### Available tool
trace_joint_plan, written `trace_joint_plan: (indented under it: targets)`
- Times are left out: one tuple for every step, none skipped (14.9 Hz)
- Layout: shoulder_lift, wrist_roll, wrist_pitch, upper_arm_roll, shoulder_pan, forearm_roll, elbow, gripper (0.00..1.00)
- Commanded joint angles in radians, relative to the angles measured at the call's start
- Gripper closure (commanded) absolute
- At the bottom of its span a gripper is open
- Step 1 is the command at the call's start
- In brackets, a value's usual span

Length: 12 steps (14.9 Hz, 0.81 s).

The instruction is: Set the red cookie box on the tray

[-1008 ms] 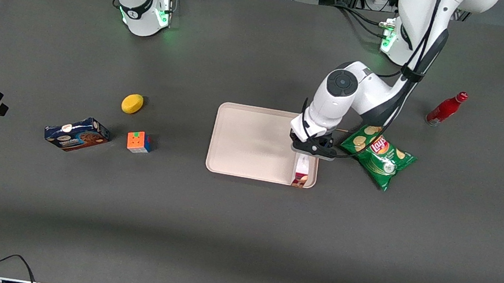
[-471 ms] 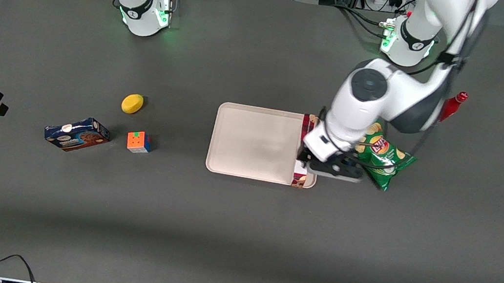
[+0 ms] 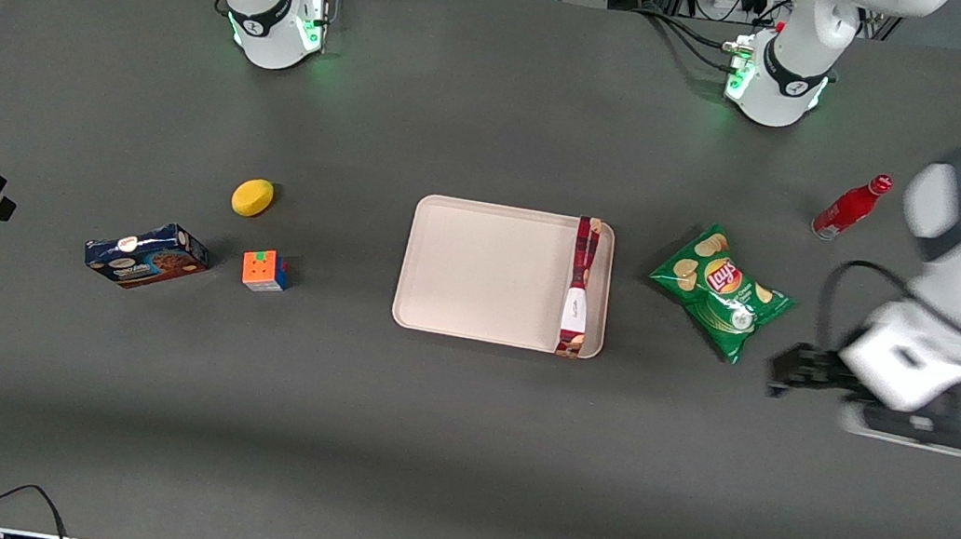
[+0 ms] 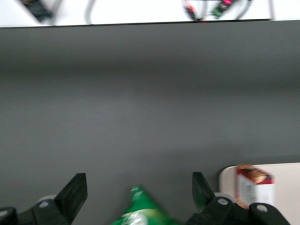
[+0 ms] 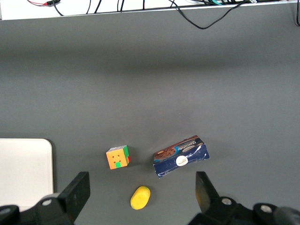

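Nearest the front camera, the left arm's gripper (image 3: 800, 371) hovers over bare table toward the working arm's end, well apart from the tray (image 3: 480, 270). Its fingers (image 4: 77, 192) are spread wide with nothing between them; the wrist view shows only dark tabletop in the gap, with the tip of the green chip bag (image 3: 719, 289) poking in below.

A little farther from the camera, that chip bag lies flat between the gripper and the tray. The tray sits mid-table, and the red cookie box (image 3: 580, 284) lies on it, tucked along the short edge that faces the working arm. The box's long axis runs near to far, parallel to that edge and spanning nearly its whole length. Its near end appears to touch the tray's rim at the corner, though I cannot tell whether it rides up on the rim or sits fully inside.

The relation that matters: the box lies from the gripper toward the parked arm's end and slightly farther from the camera, with the chip bag in the way. I judge the placement done. If the box needed nudging, the gripper would have to cross above the bag and close across the box's narrow width, at right angles to its long axis.

Farthest of these, a red bottle (image 3: 850, 206) stands upright, clear of everything.
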<state>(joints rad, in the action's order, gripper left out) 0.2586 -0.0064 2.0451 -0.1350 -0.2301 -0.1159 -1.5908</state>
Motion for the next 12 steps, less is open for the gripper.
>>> trace_joint_plan:
  targets:
    - [-0.076,0.115,-0.152,-0.049,0.055,-0.008,0.041,0.00]
    - [-0.105,0.129,-0.186,-0.049,0.073,0.008,0.041,0.00]
    - [-0.132,0.132,-0.222,-0.049,0.087,0.045,0.041,0.00]
    - [-0.160,0.132,-0.253,-0.049,0.090,0.076,0.041,0.00]
    - [-0.192,0.134,-0.279,-0.049,0.092,0.100,0.038,0.00]
    - [-0.221,0.137,-0.302,-0.049,0.095,0.117,0.032,0.00]
    - [-0.246,0.157,-0.333,-0.049,0.103,0.122,0.028,0.00]
    - [-0.265,0.176,-0.356,-0.048,0.104,0.122,0.023,0.00]
    - [-0.286,0.184,-0.368,-0.048,0.104,0.122,0.011,0.00]
    - [-0.303,0.184,-0.373,-0.048,0.104,0.122,-0.006,0.00]
    - [-0.315,0.186,-0.373,-0.048,0.104,0.122,-0.015,0.00]
    - [-0.321,0.184,-0.373,-0.048,0.104,0.122,-0.024,0.00]
